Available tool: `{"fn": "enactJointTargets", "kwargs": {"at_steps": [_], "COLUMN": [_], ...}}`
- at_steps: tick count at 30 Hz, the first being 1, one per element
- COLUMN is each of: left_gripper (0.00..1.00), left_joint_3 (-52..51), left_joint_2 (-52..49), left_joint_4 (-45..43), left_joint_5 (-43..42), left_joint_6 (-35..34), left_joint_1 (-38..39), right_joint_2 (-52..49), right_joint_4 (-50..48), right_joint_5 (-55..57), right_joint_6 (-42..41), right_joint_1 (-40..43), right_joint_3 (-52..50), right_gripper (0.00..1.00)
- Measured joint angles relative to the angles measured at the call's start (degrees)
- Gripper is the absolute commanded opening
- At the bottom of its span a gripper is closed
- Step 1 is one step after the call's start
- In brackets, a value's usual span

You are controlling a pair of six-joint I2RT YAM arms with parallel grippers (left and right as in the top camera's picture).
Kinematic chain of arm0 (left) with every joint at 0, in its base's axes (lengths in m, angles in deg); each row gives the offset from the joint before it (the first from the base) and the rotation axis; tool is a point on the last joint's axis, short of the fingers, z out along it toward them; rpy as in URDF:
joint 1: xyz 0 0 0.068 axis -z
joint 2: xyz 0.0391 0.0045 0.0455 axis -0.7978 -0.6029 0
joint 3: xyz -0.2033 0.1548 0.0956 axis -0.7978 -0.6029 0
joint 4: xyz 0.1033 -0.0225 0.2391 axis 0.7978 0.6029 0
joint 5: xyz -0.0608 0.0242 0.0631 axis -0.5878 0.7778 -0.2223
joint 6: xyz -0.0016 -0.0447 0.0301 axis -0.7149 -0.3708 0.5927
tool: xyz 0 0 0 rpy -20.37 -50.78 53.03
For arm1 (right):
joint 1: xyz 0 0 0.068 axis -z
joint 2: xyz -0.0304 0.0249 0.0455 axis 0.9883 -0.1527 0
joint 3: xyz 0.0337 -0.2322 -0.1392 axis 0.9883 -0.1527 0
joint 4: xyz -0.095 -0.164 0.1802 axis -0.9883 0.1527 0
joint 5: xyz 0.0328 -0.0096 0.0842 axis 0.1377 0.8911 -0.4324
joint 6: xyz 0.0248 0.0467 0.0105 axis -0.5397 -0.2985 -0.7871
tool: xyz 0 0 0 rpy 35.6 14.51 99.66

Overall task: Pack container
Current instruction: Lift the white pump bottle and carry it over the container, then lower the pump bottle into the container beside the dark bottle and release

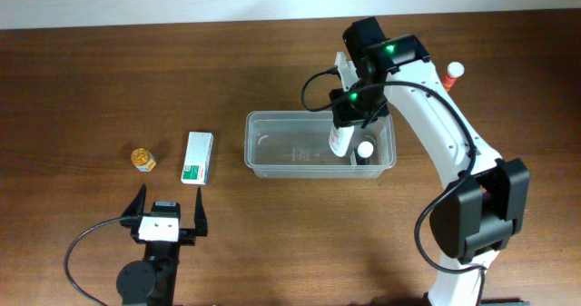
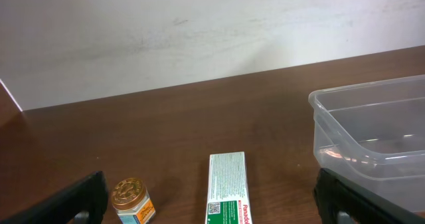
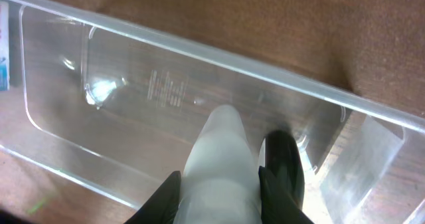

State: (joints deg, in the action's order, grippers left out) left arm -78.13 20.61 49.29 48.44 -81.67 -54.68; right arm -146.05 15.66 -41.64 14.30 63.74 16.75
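Note:
The clear plastic container (image 1: pixel 272 143) sits mid-table, and its corner shows in the left wrist view (image 2: pixel 358 131). My right gripper (image 1: pixel 346 123) is over its right end, shut on a white bottle (image 1: pixel 339 143) that points down into the tub. In the right wrist view the white bottle (image 3: pixel 222 151) fills the gap between the fingers of the right gripper (image 3: pixel 219 184), above the container's floor (image 3: pixel 153 84). A dark bottle (image 1: pixel 365 150) with a white cap stands inside beside it (image 3: pixel 282 157). My left gripper (image 1: pixel 170 197) is open near the front edge, left gripper (image 2: pixel 212 207) empty.
A white and green box (image 1: pixel 197 156) and a small gold-lidded jar (image 1: pixel 142 159) lie left of the container, just ahead of the left gripper; box (image 2: pixel 228 187), jar (image 2: pixel 131 199). A white-capped bottle (image 1: pixel 453 72) lies behind the right arm.

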Motion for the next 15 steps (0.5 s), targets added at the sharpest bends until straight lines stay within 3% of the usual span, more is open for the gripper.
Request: {"fn": "enactJointTargets", "kwargs": {"at_steps": [15], "left_gripper": [0.99], "left_joint_3": [0.00], "left_joint_2": [0.00], "left_joint_4": [-0.02], "left_joint_5": [0.00], "left_joint_6": [0.00], "left_joint_1": [0.00], "right_joint_2": [0.00], "right_joint_4": [-9.73], "right_joint_5": [1.07], "right_joint_6": [-2.75], "right_joint_1": [0.00], "right_joint_3": [-8.26], "right_gripper": [0.28]}}
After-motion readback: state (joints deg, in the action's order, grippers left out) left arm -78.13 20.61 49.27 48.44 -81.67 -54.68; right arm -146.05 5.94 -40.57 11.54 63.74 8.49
